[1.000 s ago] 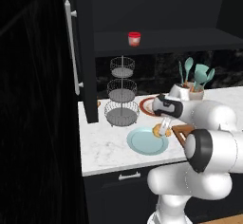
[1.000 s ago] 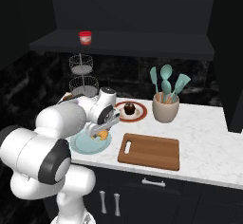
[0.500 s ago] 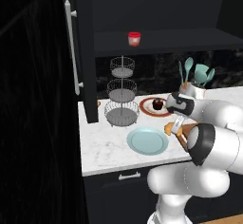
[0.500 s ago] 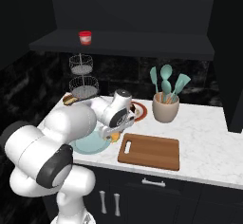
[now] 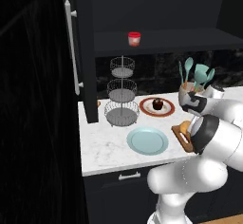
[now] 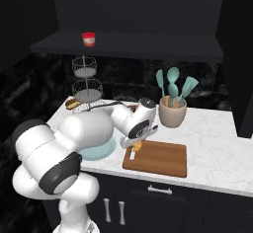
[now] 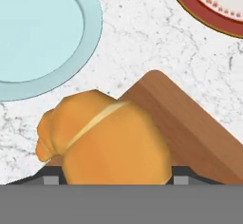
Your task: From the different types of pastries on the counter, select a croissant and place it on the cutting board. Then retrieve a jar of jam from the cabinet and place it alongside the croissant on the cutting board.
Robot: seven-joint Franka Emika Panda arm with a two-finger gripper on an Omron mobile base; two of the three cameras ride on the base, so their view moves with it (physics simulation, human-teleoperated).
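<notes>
My gripper (image 6: 134,149) is shut on the golden-brown croissant (image 7: 107,140), holding it just above the left end of the wooden cutting board (image 6: 163,159). In the hand view the croissant hangs over the board's corner (image 7: 190,123). From the left base view the croissant (image 5: 185,126) peeks out beside my arm over the board (image 5: 182,139). The chocolate pastry (image 5: 158,105) sits on a red-rimmed plate (image 5: 146,108) on the white marble counter (image 5: 104,144). The jar of jam (image 5: 134,39), red-lidded, stands on the shelf of the open black cabinet (image 5: 80,52); the jar (image 6: 89,39) is well above and left of my hand.
A round light-blue plate (image 5: 147,140) lies on the counter left of the board. A three-tier wire basket stand (image 5: 121,92) stands at the back. A beige crock with teal utensils (image 6: 172,109) stands behind the board. The cabinet door's silver bar handle (image 5: 72,45) juts out at left.
My arm has swung right with the croissant, from over the light-blue plate to over the left end of the cutting board. The plate now lies bare.
</notes>
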